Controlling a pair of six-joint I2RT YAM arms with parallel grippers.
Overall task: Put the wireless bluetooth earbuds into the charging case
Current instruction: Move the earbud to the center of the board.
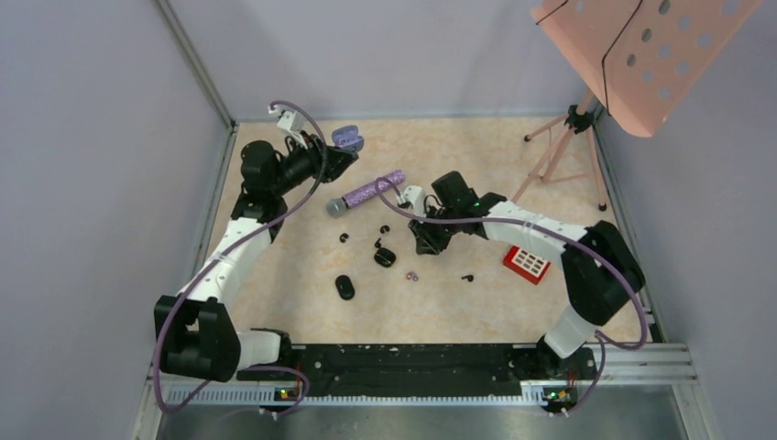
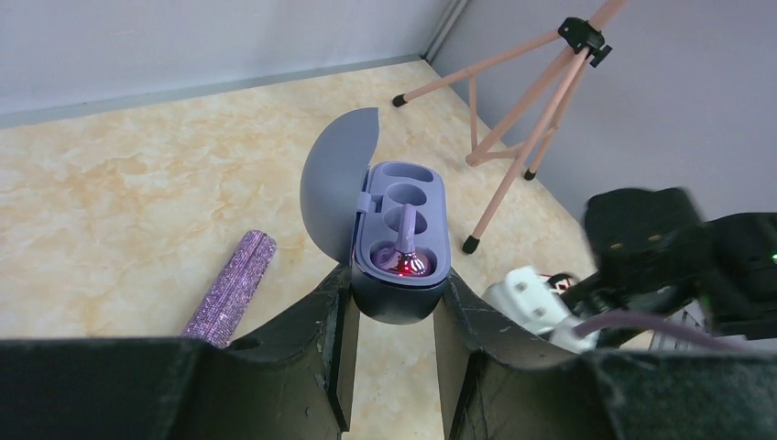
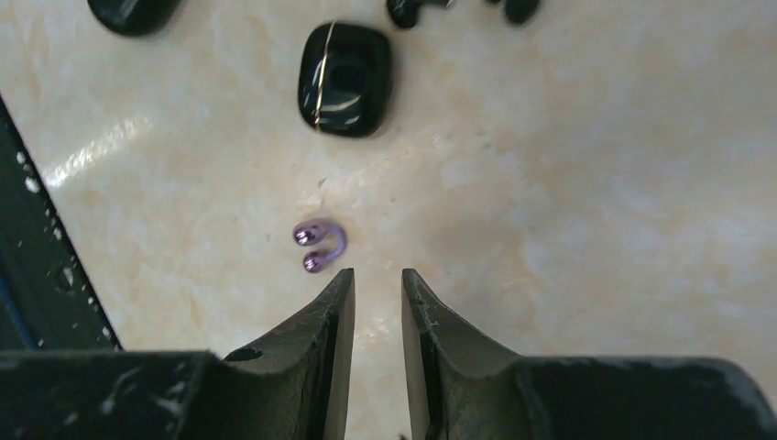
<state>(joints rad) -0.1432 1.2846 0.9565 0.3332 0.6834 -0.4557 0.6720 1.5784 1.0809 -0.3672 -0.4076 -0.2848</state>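
Currently: left gripper (image 2: pixel 394 295) pinches open lilac plastic charging case (image 2: pixel 409 188) (one bud (image 2: pixel 406 261) seated); right gripper (image 3: pixel 377 286), jaws slightly parted, empty, must centre over the glossy lilac earbud (image 3: pixel 317 246).

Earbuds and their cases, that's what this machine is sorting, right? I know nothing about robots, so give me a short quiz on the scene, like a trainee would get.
1. True or false: the lilac charging case gripped in the left jaws has its lid shut.
2. How many earbuds sit in that case? A) none B) one C) two
3. Fill in: the right jaws, empty and slightly apart, hang over the table beside a loose ______.
Key: 1 false, the lid stands open. 2 B, one seated earbud. 3 lilac earbud.
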